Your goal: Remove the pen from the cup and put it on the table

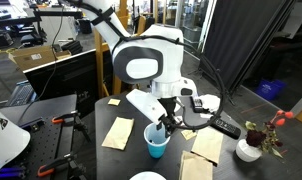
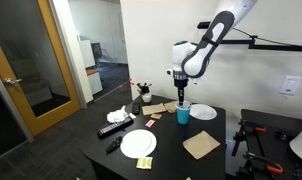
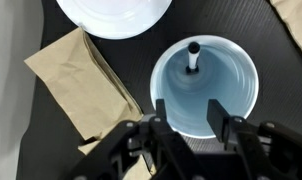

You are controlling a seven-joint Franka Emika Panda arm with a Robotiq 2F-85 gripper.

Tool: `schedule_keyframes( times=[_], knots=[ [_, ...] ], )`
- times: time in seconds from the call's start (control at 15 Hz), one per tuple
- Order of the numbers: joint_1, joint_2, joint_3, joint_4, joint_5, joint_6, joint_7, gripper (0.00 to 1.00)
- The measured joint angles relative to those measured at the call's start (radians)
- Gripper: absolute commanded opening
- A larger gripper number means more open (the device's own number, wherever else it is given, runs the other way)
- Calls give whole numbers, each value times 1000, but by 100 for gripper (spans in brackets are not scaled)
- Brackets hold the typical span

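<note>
The cyan-blue cup (image 3: 206,85) stands upright on the black table (image 3: 21,30). The pen (image 3: 194,57) stands inside it, a white stick with a black cap, leaning on the far inner wall. My gripper (image 3: 191,118) is open, right above the cup's near rim, with nothing between the fingers. In both exterior views the gripper (image 1: 168,124) (image 2: 181,100) hangs just over the cup (image 1: 156,143) (image 2: 182,115). The pen is barely visible in the exterior views.
A white plate (image 3: 113,15) lies just beyond the cup, and a tan napkin (image 3: 83,82) lies beside it. Another plate (image 2: 138,143), remotes (image 1: 225,126) (image 2: 115,128), more napkins (image 2: 200,146) and a small vase of red flowers (image 1: 250,149) crowd the table.
</note>
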Motion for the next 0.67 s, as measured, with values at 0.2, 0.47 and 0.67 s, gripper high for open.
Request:
schedule_keyframes(
  times=[0.2, 0.47, 0.67],
  knots=[
    [0, 7, 0, 4, -5, -1, 8, 46],
    [1, 9, 0, 4, -7, -12, 8, 47],
    [1, 9, 0, 4, -11, -37, 8, 45]
  ],
)
